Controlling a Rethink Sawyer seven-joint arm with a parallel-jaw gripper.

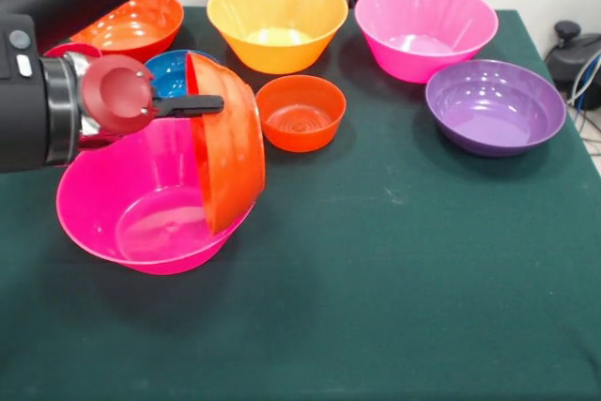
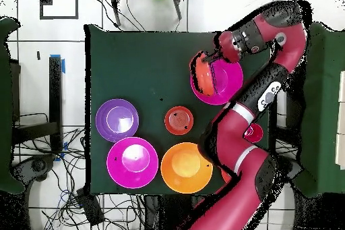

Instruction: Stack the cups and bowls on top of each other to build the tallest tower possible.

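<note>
My gripper (image 1: 202, 102) is shut on the rim of a red-orange bowl (image 1: 230, 152). It holds the bowl tipped on edge, its lower rim inside a large magenta bowl (image 1: 122, 204) at the table's left front. In the overhead view the gripper (image 2: 210, 59) holds the bowl (image 2: 200, 75) at the magenta bowl's (image 2: 229, 84) edge. The other bowls stand apart: light orange (image 1: 277, 21), a second magenta (image 1: 425, 27), purple (image 1: 495, 105), small orange-red (image 1: 300, 112), small blue (image 1: 172, 72), another red-orange (image 1: 131, 25). A red-pink cup (image 2: 253, 131) is partly hidden by my arm. I see no green cup on the table.
The table (image 1: 404, 279) has a dark green cloth. The bowls crowd its far half in the front view. My arm (image 1: 38, 91) reaches in from the left over the back-left bowls. Cables lie off the right edge.
</note>
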